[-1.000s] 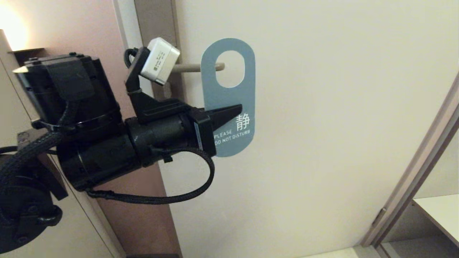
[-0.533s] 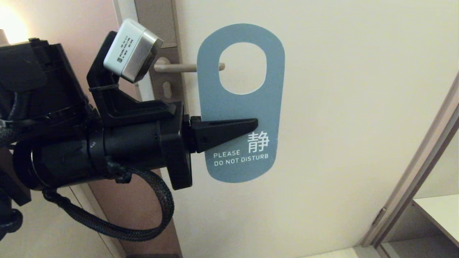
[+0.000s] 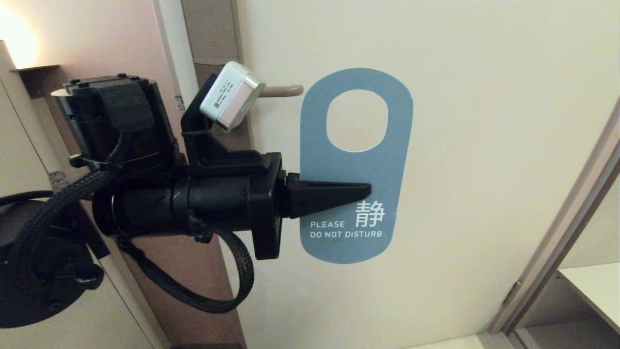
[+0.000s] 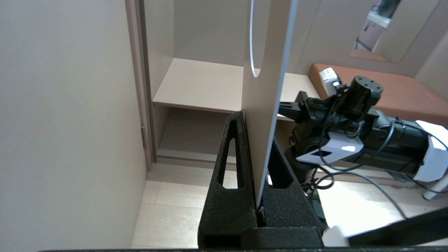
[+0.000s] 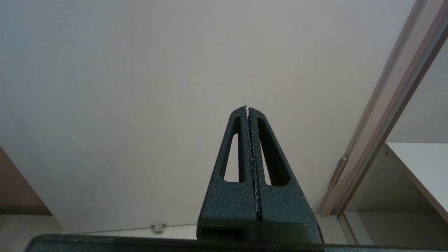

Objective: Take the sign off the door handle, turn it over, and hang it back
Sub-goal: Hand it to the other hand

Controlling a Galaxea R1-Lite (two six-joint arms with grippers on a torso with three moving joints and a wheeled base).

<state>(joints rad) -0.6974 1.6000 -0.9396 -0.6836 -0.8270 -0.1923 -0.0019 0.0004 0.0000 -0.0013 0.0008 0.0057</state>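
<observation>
The sign hangs upright in front of the door, blue "DO NOT DISTURB" face towards the head camera. It is off the door handle, just right of the lever's rounded end, and its oval hole is empty. My left gripper reaches in from the left, shut on the sign's lower half just above the lettering. In the left wrist view the sign stands edge-on between the two black fingers. My right gripper is shut on nothing, low down and pointing at the door.
The cream door fills the background. The handle's backplate is partly hidden behind my left wrist camera. The door frame and a white shelf lie to the right. A door stop sits on the floor.
A second ago the sign hung on the handle with the lever through its hole. My left gripper has lifted it, then carried it right and down, clear of the lever's end.
</observation>
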